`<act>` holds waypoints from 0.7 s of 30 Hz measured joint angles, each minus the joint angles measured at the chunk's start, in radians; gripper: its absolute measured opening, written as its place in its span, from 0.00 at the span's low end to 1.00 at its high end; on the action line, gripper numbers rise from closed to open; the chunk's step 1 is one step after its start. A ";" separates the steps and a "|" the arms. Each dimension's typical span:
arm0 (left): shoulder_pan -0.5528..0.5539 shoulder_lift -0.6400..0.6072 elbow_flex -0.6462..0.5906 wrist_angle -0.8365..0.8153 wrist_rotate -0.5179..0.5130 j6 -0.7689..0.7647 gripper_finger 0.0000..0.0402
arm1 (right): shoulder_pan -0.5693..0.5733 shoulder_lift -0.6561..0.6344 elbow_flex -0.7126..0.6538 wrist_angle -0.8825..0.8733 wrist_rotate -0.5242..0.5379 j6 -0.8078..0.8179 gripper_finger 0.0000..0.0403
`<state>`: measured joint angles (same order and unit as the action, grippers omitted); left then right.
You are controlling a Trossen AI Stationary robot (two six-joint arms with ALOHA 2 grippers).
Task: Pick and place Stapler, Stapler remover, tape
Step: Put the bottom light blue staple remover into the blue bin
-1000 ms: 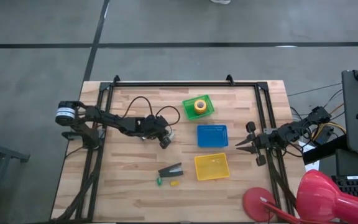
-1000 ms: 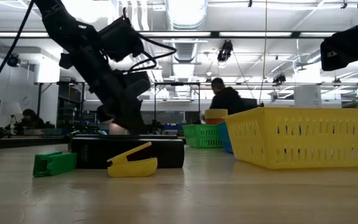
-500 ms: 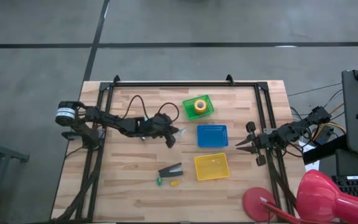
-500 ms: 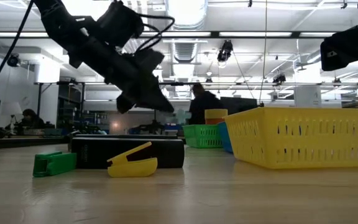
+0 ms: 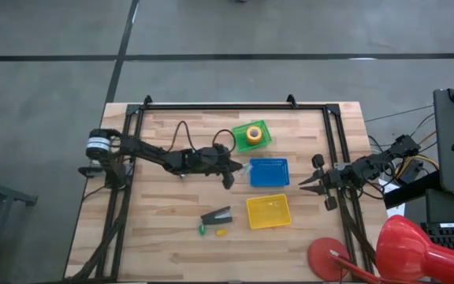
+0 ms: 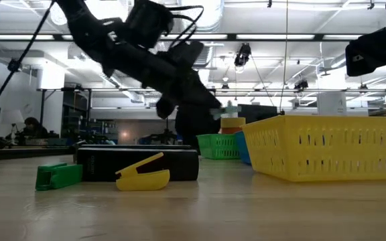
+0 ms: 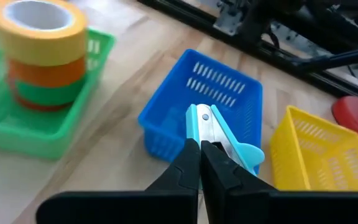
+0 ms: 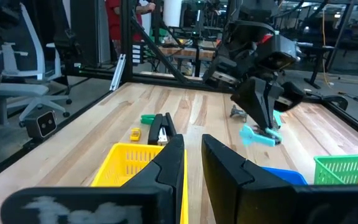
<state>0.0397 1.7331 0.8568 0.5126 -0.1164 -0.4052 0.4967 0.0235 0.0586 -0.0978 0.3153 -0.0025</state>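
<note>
Above the wooden table (image 5: 172, 201), the left gripper (image 5: 233, 169) is clamped on a cyan staple remover (image 7: 219, 134) beside the blue basket (image 5: 269, 171). Tape (image 5: 252, 134) sits in the green basket (image 5: 262, 127); the stapler (image 5: 216, 215) lies near the yellow basket (image 5: 267, 211). The right gripper (image 5: 306, 182) waits at the table's right edge, fingers slightly apart. Beyond is a workshop with ceiling lights.

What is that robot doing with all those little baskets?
It is sorting desk things into baskets. The left gripper has its jaws shut on a small cyan staple remover and holds it in the air beside the blue basket. The tape already sits in the green basket. The stapler lies on the table, next to the yellow basket. The right gripper waits at the table's right edge.
</note>
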 joint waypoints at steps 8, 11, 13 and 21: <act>-0.004 0.161 0.180 -0.011 0.077 0.040 0.02 | 0.000 0.000 0.000 0.000 0.000 0.002 0.13; -0.005 0.196 0.228 -0.024 0.078 0.046 0.01 | 0.001 0.000 0.000 0.000 0.000 0.002 0.13; -0.004 0.217 0.247 -0.037 0.076 0.046 0.02 | 0.000 0.001 0.000 0.001 -0.001 0.000 0.13; -0.004 0.246 0.269 -0.041 0.076 0.046 0.02 | 0.000 0.005 0.000 0.000 0.000 0.002 0.13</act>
<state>0.0353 1.9787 1.1260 0.4715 -0.0402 -0.3588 0.4972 0.0284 0.0586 -0.0977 0.3149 -0.0004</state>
